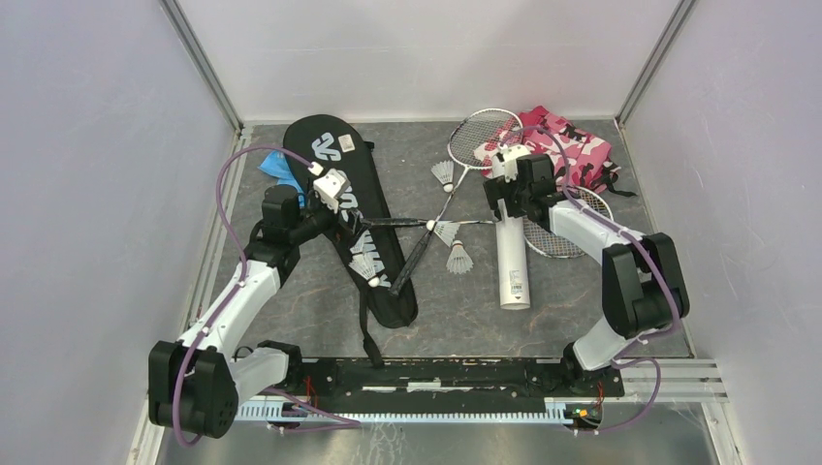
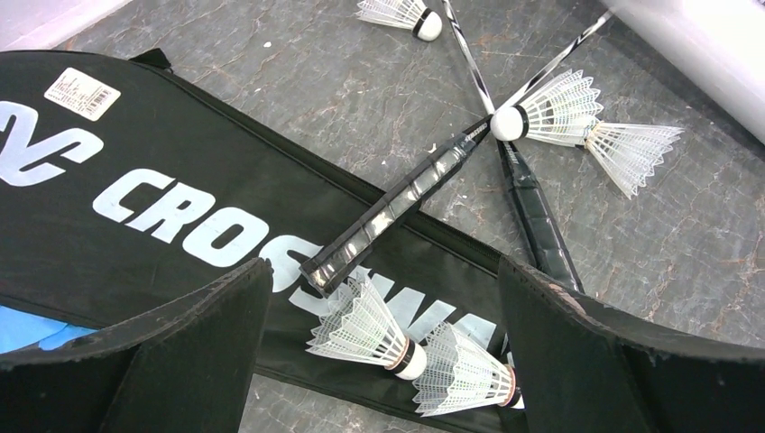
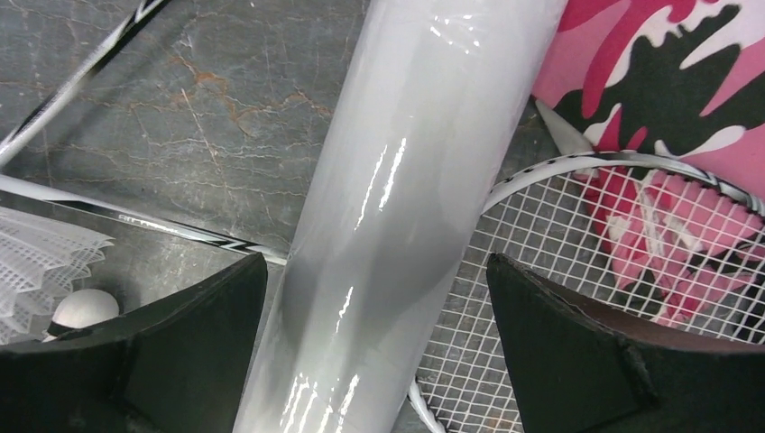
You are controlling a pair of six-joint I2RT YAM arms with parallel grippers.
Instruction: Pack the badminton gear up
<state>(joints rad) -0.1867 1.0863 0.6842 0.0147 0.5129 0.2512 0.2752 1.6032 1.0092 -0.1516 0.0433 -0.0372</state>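
R gripper (image 3: 377, 271) agape astride tube (image 3: 424, 135); we fear slick tube squirts out, knocks racket (image 3: 559, 225). L gripper (image 2: 383, 275) agape too.

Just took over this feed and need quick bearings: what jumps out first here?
The long black racket bag lies diagonally left of centre, with two shuttlecocks on it beneath the open left gripper. The two rackets cross at mid-table. The open right gripper straddles the white tube, beside the pink camouflage cloth in the far right corner.
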